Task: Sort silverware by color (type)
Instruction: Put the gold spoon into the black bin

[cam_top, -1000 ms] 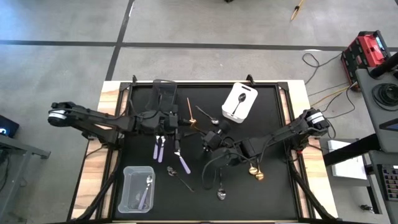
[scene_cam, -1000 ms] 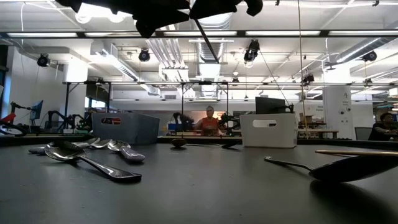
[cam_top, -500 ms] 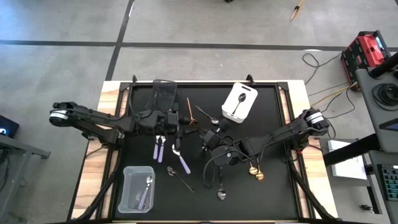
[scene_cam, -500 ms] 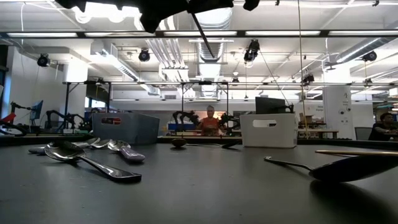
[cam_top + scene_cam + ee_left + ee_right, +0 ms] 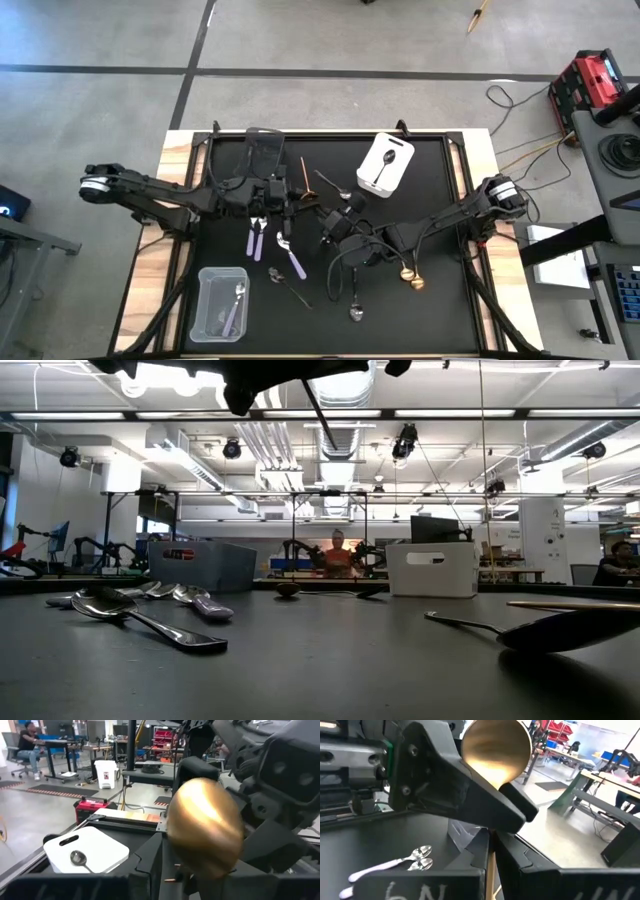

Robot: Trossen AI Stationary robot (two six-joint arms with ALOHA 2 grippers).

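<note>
The high view looks straight down on the whole black surface (image 5: 430,300) and both arms; the low view sits at surface height, facing level into the room, spoons looming near; each wrist view looks past its own arm at very close range; both wrist views share one gold spoon bowl (image 5: 205,827), filling much of each.

You have a matte black table mat (image 5: 430,300) edged by pale wood. On it lie slim lilac-handled silver spoons (image 5: 256,237), a shiny gold spoon (image 5: 409,273), a white plastic bin (image 5: 386,165) and a clear plastic bin (image 5: 221,303).
</note>
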